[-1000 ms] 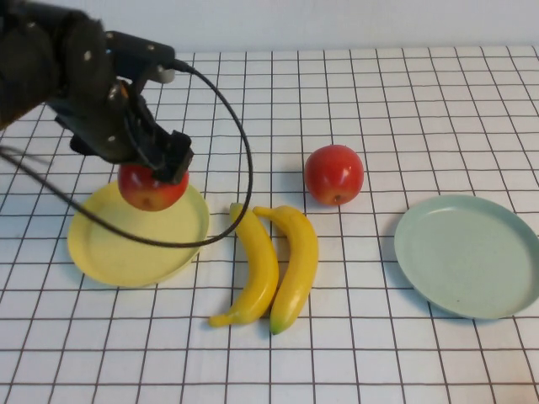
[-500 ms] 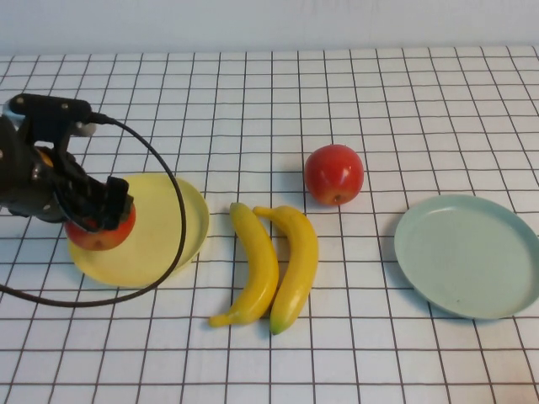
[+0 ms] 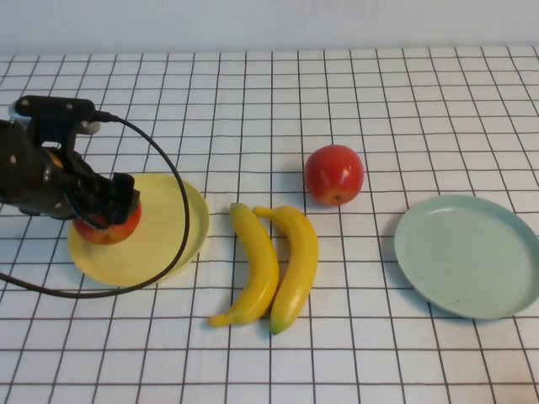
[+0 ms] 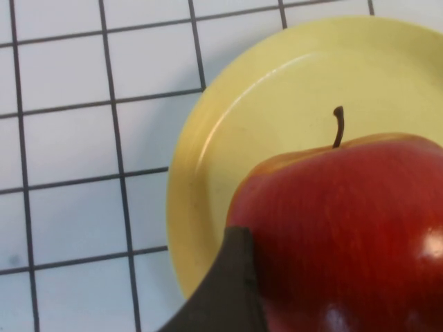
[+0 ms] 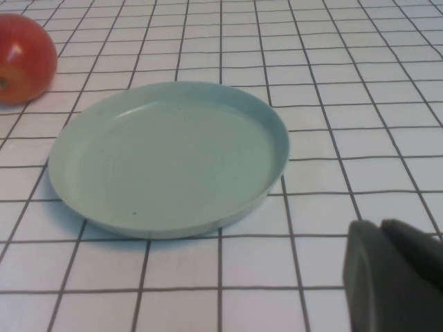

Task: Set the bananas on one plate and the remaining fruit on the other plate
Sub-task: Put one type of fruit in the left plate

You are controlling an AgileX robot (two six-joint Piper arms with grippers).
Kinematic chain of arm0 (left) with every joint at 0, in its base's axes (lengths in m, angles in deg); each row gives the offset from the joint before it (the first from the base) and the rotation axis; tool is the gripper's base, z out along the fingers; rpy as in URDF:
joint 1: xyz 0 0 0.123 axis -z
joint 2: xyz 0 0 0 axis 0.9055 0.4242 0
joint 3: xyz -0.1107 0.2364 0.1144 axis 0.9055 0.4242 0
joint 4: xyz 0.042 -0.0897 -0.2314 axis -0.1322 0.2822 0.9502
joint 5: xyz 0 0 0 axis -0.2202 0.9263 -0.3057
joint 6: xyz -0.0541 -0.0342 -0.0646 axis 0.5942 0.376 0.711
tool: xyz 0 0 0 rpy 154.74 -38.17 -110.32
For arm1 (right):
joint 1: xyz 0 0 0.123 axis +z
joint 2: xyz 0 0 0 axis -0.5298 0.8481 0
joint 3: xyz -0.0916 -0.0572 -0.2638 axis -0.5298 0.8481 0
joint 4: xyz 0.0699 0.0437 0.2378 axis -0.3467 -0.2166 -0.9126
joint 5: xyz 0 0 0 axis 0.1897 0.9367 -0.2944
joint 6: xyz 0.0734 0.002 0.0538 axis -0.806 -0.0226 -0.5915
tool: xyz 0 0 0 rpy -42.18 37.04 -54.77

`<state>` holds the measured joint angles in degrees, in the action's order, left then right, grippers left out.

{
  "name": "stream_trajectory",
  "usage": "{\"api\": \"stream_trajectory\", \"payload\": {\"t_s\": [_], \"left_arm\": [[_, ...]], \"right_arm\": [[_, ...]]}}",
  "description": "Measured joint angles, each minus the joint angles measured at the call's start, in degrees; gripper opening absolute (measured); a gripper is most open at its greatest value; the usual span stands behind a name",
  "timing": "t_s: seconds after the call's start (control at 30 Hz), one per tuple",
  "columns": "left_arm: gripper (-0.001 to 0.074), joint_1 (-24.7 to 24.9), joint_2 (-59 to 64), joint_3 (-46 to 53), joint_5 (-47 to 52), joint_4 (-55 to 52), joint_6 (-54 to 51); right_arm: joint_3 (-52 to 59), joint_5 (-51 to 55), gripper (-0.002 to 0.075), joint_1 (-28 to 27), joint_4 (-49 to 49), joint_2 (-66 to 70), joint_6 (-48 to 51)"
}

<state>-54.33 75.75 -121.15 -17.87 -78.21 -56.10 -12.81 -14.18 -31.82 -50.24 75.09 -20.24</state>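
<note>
My left gripper (image 3: pixel 105 215) has its fingers around a red apple (image 3: pixel 109 229) over the left part of the pale yellow plate (image 3: pixel 164 240). I cannot tell whether the apple touches the plate. In the left wrist view the apple (image 4: pixel 346 221) fills the lower right, with the plate (image 4: pixel 277 90) beneath it. The second red apple (image 3: pixel 334 174) sits on the table at centre. Two yellow bananas (image 3: pixel 257 265) (image 3: pixel 296 265) lie side by side between the plates. The pale blue-green plate (image 3: pixel 468 255) lies empty at the right. My right gripper (image 5: pixel 398 277) is shut and empty, near that plate (image 5: pixel 166 159).
A black cable (image 3: pixel 173 181) loops from the left arm over the yellow plate's right side. The right wrist view also shows the second apple (image 5: pixel 24 59) beyond the blue-green plate. The table is white with a black grid.
My left gripper has carried the apple down and to the left, from above the yellow plate's far edge to low over its left part. Nothing else moved.
</note>
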Motion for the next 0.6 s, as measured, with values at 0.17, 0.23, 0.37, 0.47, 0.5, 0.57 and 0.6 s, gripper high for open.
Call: {"api": "stream_trajectory", "payload": {"t_s": [0.17, 0.23, 0.37, 0.47, 0.5, 0.57, 0.6], "left_arm": [[0.0628, 0.0, 0.0, -0.1, 0.6, 0.0, 0.1], [0.0628, 0.0, 0.0, -0.1, 0.5, 0.1, 0.1], [0.0628, 0.0, 0.0, -0.1, -1.4, 1.7, 0.1], [0.0628, 0.0, 0.0, -0.1, -1.7, 3.4, 0.1], [0.0628, 0.0, 0.0, -0.1, -1.7, 3.7, 0.1], [0.0631, 0.0, 0.0, -0.1, -1.7, 4.1, 0.1], [0.0640, 0.0, 0.3, -0.1, -1.7, 4.7, -0.5]], "right_arm": [[0.0, 0.0, -0.0017, 0.0, 0.0, 0.0, 0.0], [0.0, 0.0, -0.0017, 0.0, 0.0, 0.0, 0.0], [0.0, 0.0, -0.0017, 0.0, 0.0, 0.0, 0.0], [0.0, 0.0, -0.0017, 0.0, 0.0, 0.0, 0.0], [0.0, 0.0, -0.0017, 0.0, 0.0, 0.0, 0.0], [0.0, 0.0, -0.0017, 0.0, 0.0, 0.0, 0.0], [0.0, 0.0, -0.0017, 0.0, 0.0, 0.0, 0.0]]}}
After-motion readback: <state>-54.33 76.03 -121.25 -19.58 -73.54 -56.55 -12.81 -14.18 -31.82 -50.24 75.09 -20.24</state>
